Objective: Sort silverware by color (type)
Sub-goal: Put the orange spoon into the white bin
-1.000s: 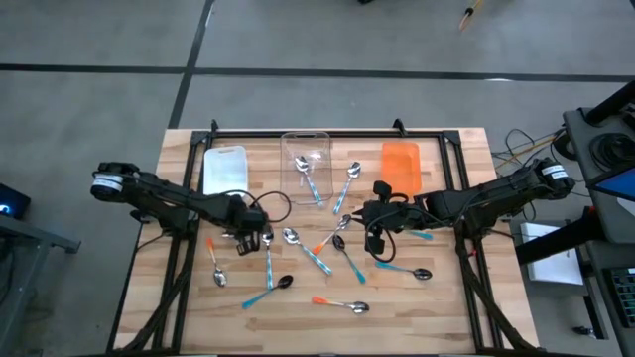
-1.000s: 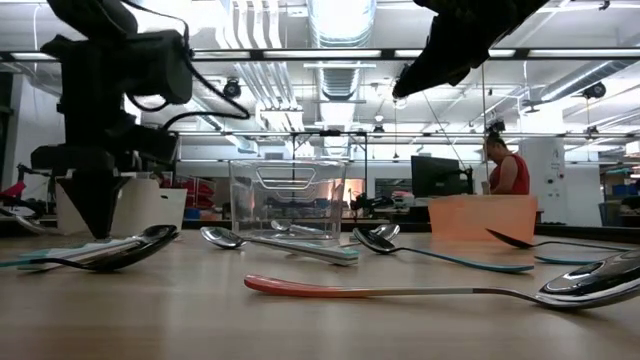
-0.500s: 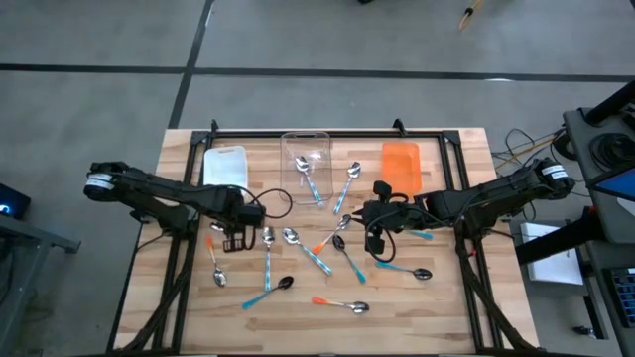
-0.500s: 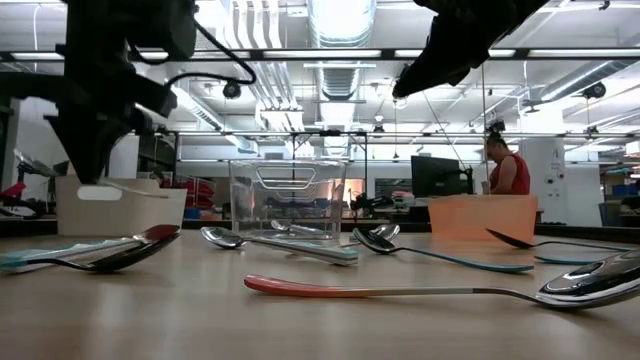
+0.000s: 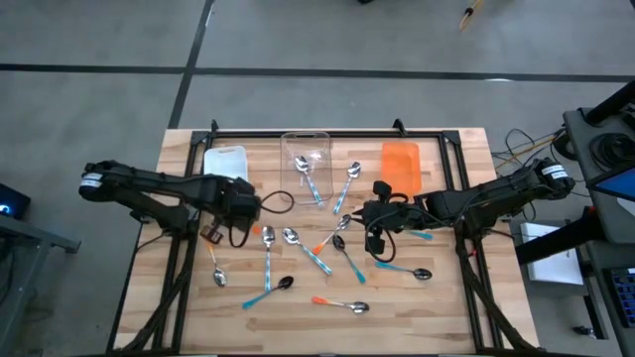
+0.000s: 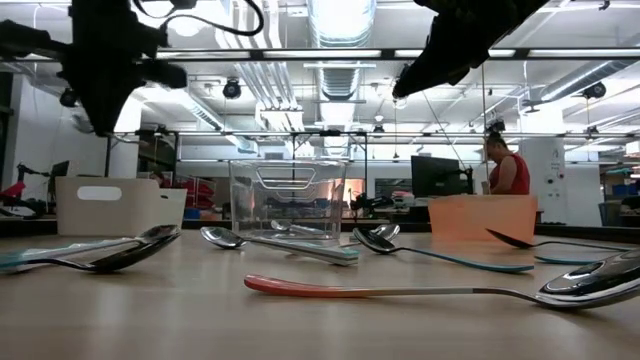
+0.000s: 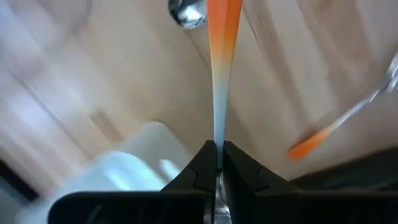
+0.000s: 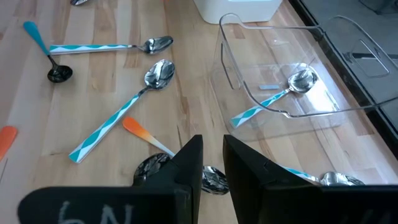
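Left gripper: raised above the left part of the table, near the white bin; fingers clamped tight on a spoon.
Held spoon: orange handle paling towards the pinched end; it runs straight out from the fingertips, orange tip at the far end, clear of the wood.
Below the held spoon: a corner of the white bin and 1 orange-handled spoon lying on the table.
Right gripper: above the table's middle, fingers a narrow gap apart with nothing between them.
Under the right gripper: a silver-bowled spoon with an orange handle and a dark-bowled spoon, both flat on the wood and apart from the fingers.
Bins: 3 in a row along the far edge, white, clear bin, orange bin.
Spoon in the clear bin: 1, teal handle.
White and orange bins: no spoon seen inside either.
Spoons in all: 12 as far as can be counted, 1 held, 1 binned, 10 on the wood.
Orange handles: 4, counting the held one.
Blue or teal handles: 8, with 1 partly hidden under the right arm.
Dark bowls: 3 clearly seen.
Room beyond: 1 person.
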